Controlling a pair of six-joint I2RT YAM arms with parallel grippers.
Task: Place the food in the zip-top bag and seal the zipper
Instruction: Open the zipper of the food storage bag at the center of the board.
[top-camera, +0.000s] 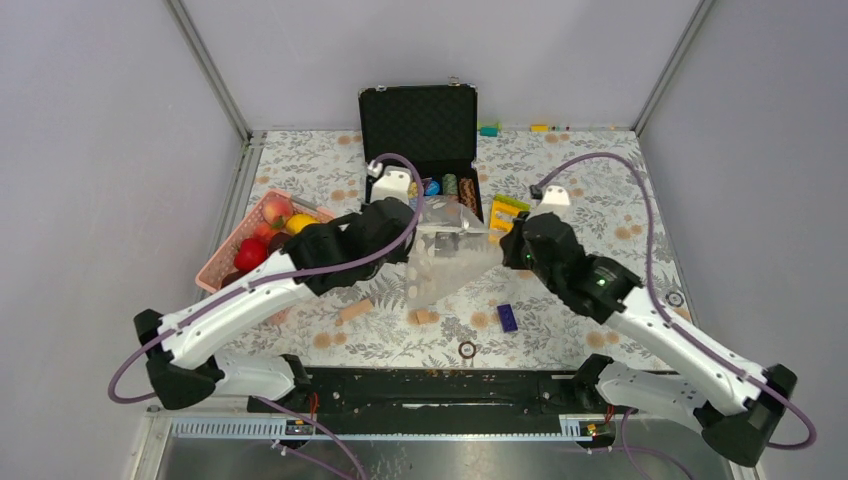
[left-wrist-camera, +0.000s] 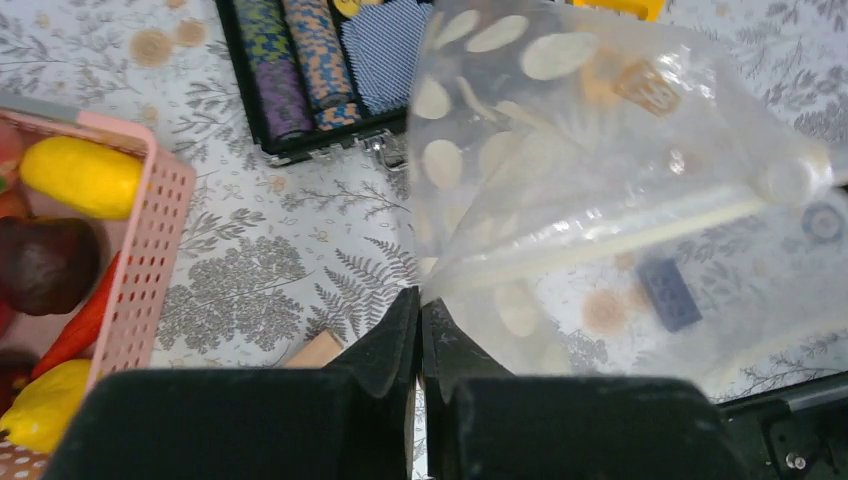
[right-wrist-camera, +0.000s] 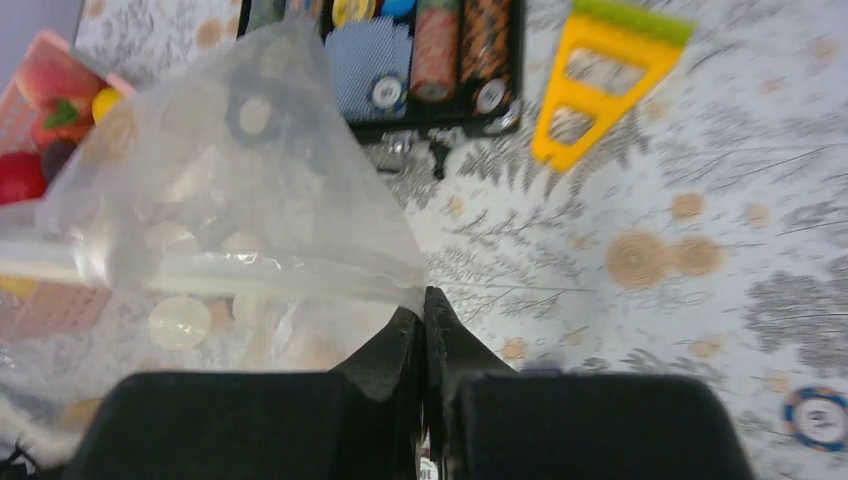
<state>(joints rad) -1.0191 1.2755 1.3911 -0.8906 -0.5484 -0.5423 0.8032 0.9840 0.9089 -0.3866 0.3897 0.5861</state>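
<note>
- My left tool (left-wrist-camera: 420, 300) is pinched fully together, gripping one end of the bag's mouth edge.
- My right tool (right-wrist-camera: 425, 298) is clamped tight as well, on the opposite end of that same edge.
- So the bag (top-camera: 447, 258) hangs between my two tools, lifted off the worktop (top-camera: 600, 180), just in front of the black case (top-camera: 420, 125).
- The zipper (left-wrist-camera: 610, 232) shows as a pale strip running across from one grip towards the other. Holding both ends stretches the mouth out straight, which I reckon is the point of this grip.
- Whether that strip is pressed closed or parted, I cannot tell from here.
- The food (top-camera: 277, 210) sits in the pink basket (left-wrist-camera: 160, 240) off to my left, well apart from the bag.
- I see no food inside the bag. The shapes behind the plastic look like bits lying on the worktop.
- My guess is that one tool must let go to fetch food, and this limp plastic will sag when it does.
</note>
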